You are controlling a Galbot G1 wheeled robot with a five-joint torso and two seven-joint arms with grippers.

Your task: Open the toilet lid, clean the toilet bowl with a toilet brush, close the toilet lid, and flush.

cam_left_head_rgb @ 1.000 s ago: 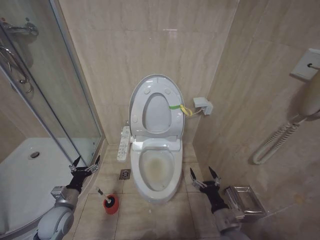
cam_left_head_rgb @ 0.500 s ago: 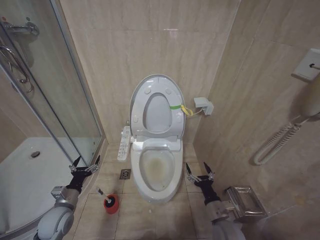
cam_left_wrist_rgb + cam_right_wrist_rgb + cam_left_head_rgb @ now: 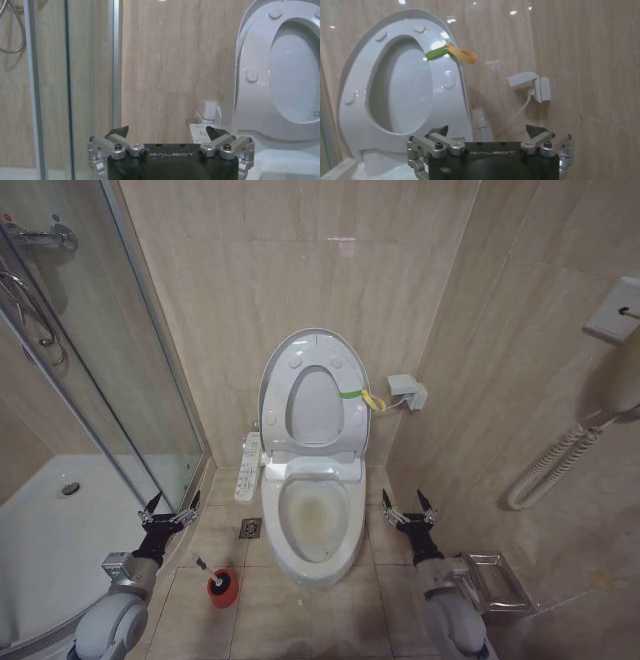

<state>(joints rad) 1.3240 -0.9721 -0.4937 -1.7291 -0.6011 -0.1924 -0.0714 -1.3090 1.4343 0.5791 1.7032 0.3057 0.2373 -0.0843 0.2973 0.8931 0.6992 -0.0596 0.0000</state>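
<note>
The shower glass (image 3: 110,370) stands at the robot's left, with the white shower tray (image 3: 50,530) behind it. The toilet bowl (image 3: 318,565) sits on the floor against the back wall, brownish stain showing inside. The toilet lid (image 3: 277,375) is raised upright against the wall with the seat, a green strap and yellow loop (image 3: 371,400) at its right edge. The left hand (image 3: 169,509) hovers low beside the shower glass, fingers spread and empty. The right hand (image 3: 409,510) hovers just right of the bowl, also spread and empty. The toilet brush (image 3: 199,563) rests in its red holder (image 3: 222,589) on the floor, left of the bowl.
</note>
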